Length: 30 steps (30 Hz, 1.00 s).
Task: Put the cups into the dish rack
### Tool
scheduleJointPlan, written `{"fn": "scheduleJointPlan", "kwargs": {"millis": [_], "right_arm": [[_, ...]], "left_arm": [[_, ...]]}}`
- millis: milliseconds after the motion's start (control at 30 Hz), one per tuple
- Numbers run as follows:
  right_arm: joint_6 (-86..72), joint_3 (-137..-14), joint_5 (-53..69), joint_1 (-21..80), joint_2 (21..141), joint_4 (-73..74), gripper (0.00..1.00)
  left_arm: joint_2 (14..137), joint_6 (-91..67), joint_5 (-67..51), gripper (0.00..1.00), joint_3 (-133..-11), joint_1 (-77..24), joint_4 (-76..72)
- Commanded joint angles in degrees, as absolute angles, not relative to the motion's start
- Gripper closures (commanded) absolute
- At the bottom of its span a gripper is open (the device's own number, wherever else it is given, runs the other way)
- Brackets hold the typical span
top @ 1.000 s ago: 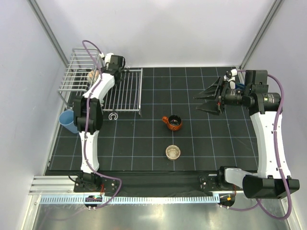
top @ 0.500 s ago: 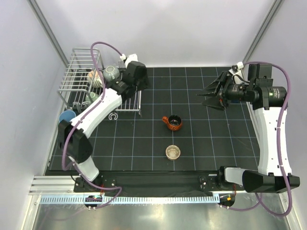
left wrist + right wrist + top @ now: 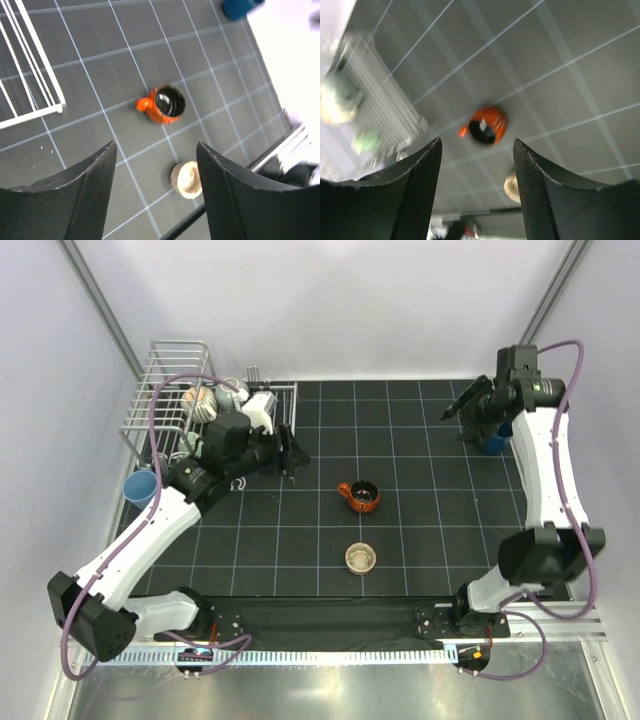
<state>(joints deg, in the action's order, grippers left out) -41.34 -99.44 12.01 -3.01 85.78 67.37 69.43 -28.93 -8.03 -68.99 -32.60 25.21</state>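
The black gridded mat holds three cups outside the dish rack: an orange-brown mug at centre, a tan cup nearer, and a dark blue cup far right. A light blue tumbler stands beside the rack. From above, the left gripper has swung out of the rack basket toward the mug, and the right gripper has drawn back over the blue cup. The left wrist view shows its fingers apart and empty, so its last cup looks delivered. The blurred right wrist view also shows the jaws apart and empty.

Top cam bright, sharp — right wrist cam blurred.
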Motion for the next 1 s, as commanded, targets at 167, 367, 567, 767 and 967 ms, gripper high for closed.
{"fn": "scheduleJointPlan", "kwargs": {"millis": [167,367,567,767,967], "right_arm": [[-45.9,-122.2,-10.4,-9.8,105.8,69.4,0.35],[-52.0,-133.2,-13.5,-12.7,118.7,71.1,0.31],[-52.8,-136.6,-14.9,-14.4,125.2,65.7,0.29],[-53.6,-138.3,-13.7,-16.1,130.2,63.3,0.29],[-54.0,-139.0,-12.9,-16.6,133.4,60.8,0.28]], "left_arm": [[60.2,-24.3,-13.8,0.31,-64.4,-28.5,21.9],[59.4,-24.0,-13.3,0.30,-63.4,-27.7,22.1],[61.0,-23.1,-11.7,0.30,-65.6,-27.1,23.2],[64.3,-23.4,-11.2,0.30,-66.9,-26.1,23.6],[68.8,-24.1,-12.6,0.31,-68.5,-24.4,22.3]]}}
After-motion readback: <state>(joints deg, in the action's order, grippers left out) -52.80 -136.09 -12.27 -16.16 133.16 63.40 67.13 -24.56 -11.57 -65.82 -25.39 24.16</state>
